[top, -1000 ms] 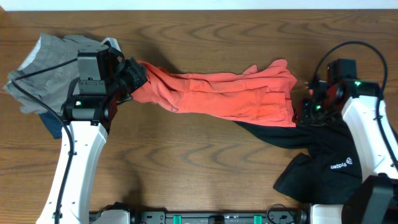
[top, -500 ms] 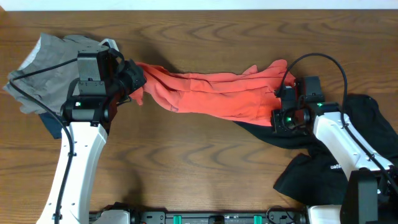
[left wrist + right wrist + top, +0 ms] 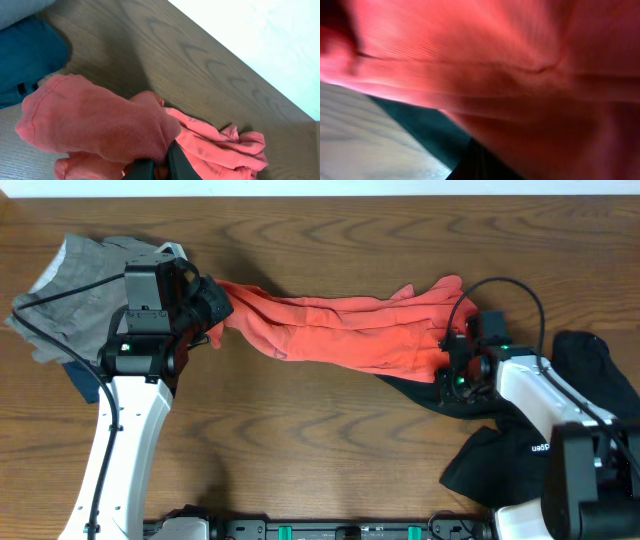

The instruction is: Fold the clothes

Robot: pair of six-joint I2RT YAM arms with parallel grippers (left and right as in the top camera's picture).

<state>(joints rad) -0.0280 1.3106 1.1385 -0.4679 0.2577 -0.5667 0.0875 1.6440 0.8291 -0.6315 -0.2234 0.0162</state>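
Black garment (image 3: 540,445): being overlain by the right end of the red T-shirt (image 3: 350,330).
Right gripper (image 3: 452,370): being pressed onto that right end; it is closed.
Long axis: being stretched left–right between both arms.
Left gripper (image 3: 222,308): being clenched on the shirt's left end.

The brown wooden table (image 3: 330,450) filled the overhead frame. Across its upper middle a coral-red T-shirt (image 3: 350,335) lay stretched in a long band from left to right. A black garment (image 3: 500,460) with a small white logo lay bunched at the lower right, one strip reaching under the shirt's right end. At the upper left sat a crumpled grey garment (image 3: 80,275), with a blue cloth (image 3: 85,380) just below it.
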